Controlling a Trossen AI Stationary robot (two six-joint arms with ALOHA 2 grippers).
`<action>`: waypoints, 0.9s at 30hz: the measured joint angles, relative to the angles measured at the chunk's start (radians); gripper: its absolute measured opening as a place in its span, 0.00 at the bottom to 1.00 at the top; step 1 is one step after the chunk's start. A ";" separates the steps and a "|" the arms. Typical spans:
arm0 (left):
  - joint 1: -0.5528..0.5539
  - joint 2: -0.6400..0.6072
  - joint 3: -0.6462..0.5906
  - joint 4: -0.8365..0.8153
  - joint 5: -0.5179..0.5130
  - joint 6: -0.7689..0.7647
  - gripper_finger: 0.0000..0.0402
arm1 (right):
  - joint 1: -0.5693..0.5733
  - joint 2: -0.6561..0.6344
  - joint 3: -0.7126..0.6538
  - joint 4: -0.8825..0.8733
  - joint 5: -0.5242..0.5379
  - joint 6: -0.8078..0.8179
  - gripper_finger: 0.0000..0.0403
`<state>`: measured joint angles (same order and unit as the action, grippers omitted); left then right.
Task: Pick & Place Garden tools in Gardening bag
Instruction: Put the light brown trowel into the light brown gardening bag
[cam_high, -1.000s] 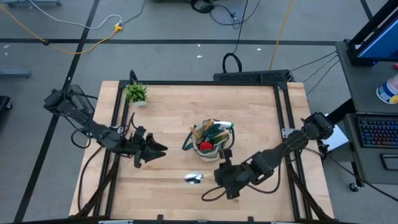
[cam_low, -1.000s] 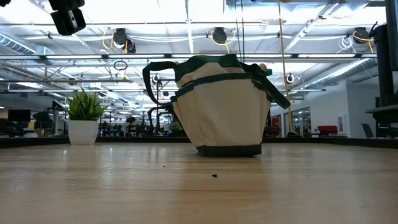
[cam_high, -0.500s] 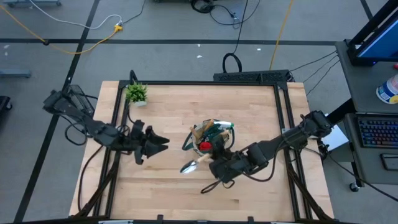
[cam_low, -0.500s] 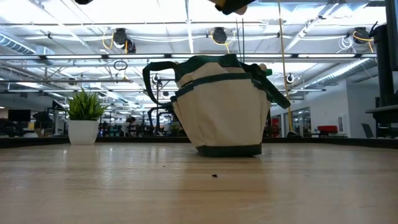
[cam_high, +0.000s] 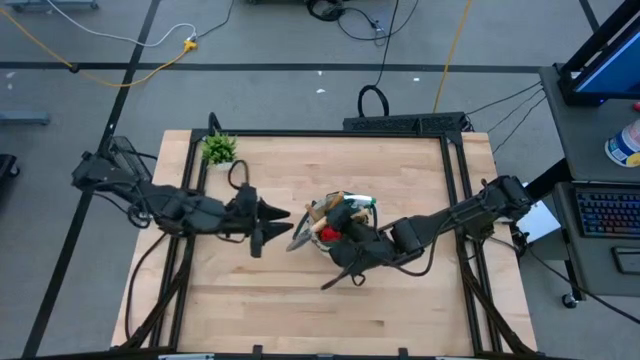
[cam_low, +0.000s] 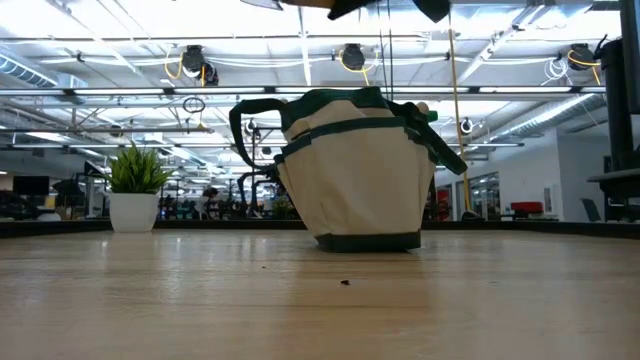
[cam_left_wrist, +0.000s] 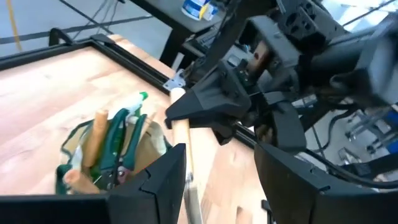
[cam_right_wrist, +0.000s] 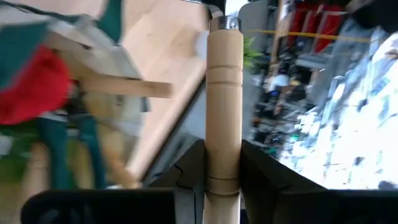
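Note:
The beige canvas bag (cam_high: 340, 222) with dark green trim stands on the table's middle. It also shows in the low view (cam_low: 350, 170). Wooden handles, green tools and a red glove (cam_right_wrist: 31, 87) stick out of it. My right gripper (cam_high: 338, 238) is over the bag's near side, shut on a wooden-handled trowel (cam_high: 303, 236). The trowel's metal blade points toward the table's left. My left gripper (cam_high: 282, 216) is open and empty, just left of the bag and close to the blade. My right gripper pinches the trowel's wooden handle (cam_right_wrist: 224, 149) between its two fingers, which lie on either side of it and along it. The trowel is lifted clear of the table, roughly level, and its blade (cam_high: 298, 238) reaches out past the bag's left rim.
A small potted green plant (cam_high: 220, 150) stands at the table's far left corner and also shows in the low view (cam_low: 135, 190). Black frame rails (cam_high: 320, 133) run along the table's edges. Bare wood lies near and left of the bag.
My right gripper has gone from near the table's front edge up and toward the far side, carrying the already lifted trowel to above the bag's near-left rim. My left gripper has gone toward the table's right, close to the bag.

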<state>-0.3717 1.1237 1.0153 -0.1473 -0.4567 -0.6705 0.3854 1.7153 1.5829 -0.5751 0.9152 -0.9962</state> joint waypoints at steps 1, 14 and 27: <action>0.015 0.014 0.012 0.001 0.022 0.009 0.49 | -0.004 0.000 0.000 0.029 0.001 -0.045 0.16; 0.141 0.132 0.141 -0.181 0.245 0.040 0.49 | -0.039 0.000 0.000 0.274 -0.001 -0.421 0.16; 0.245 0.134 0.142 -0.198 0.375 0.037 0.49 | -0.040 0.000 0.000 0.312 -0.056 -0.470 0.16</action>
<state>-0.1265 1.2575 1.1576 -0.3454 -0.0819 -0.6332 0.3454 1.7157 1.5829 -0.2632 0.8593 -1.4658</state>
